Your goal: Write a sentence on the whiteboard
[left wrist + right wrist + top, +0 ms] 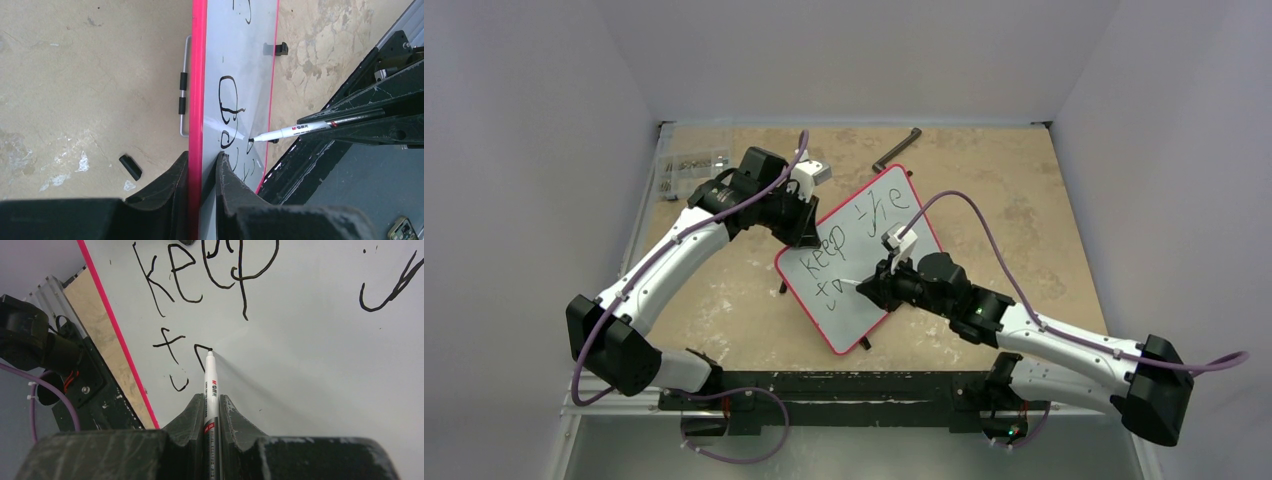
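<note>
Whiteboard (846,320) rim inside left gripper (202,162)

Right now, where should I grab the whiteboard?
Grip the whiteboard by its red rim, edge-on, one jaw on each face, like the left gripper. It is flat and thin, so only an edge fits between jaws. Stay off the writing.

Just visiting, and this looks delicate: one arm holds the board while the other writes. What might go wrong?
1. The left gripper pinches the whiteboard along one red edge only; pen pressure might swing or slip it, bending the letters.
2. The marker, clamped in the right gripper, touches the board; pushed too hard, it could slide back between the fingers.
3. The gripper works close to the sentence and may smear it.
</note>
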You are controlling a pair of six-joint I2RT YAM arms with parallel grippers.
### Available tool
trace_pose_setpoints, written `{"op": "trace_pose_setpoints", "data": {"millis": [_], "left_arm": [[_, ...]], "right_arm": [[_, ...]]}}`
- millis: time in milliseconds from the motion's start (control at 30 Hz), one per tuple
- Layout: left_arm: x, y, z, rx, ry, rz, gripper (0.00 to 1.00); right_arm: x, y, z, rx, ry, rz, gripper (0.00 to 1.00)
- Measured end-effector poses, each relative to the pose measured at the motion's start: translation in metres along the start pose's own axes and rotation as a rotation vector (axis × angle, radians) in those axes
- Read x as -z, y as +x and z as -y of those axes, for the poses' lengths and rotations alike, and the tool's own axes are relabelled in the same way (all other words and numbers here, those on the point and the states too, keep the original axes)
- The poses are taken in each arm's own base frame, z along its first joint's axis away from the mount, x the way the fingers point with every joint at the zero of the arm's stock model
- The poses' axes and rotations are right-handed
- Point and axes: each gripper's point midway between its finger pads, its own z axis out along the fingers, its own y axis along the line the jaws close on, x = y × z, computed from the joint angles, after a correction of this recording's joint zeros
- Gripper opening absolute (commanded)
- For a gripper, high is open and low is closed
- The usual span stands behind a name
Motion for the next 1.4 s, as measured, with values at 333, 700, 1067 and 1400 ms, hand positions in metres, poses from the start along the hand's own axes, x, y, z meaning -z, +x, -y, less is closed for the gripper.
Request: {"op": "trace_pose_setpoints", "data": {"millis": [333, 700, 1067, 1400], "left_arm": [[0.000, 0.001, 0.000, 0.001, -0.001, -0.002, 0.00], [0.000, 0.001, 0.000, 0.002, -0.001, -0.002, 0.00], [0.001, 0.001, 0.001, 0.001, -0.001, -0.001, 0.00], [0.001, 0.001, 0.001, 0.001, -0.001, -0.001, 0.00]], "right_arm": [[0.002, 0.000, 0.001, -0.002, 0.006, 0.004, 0.00], [0.010, 0.015, 0.012, -0.025, 0.045, -0.002, 0.00], [0.015, 0.015, 0.012, -0.026, 0.052, -0.017, 0.00], [0.021, -0.015, 0.001, -0.026, 0.017, 0.066, 0.00]]}}
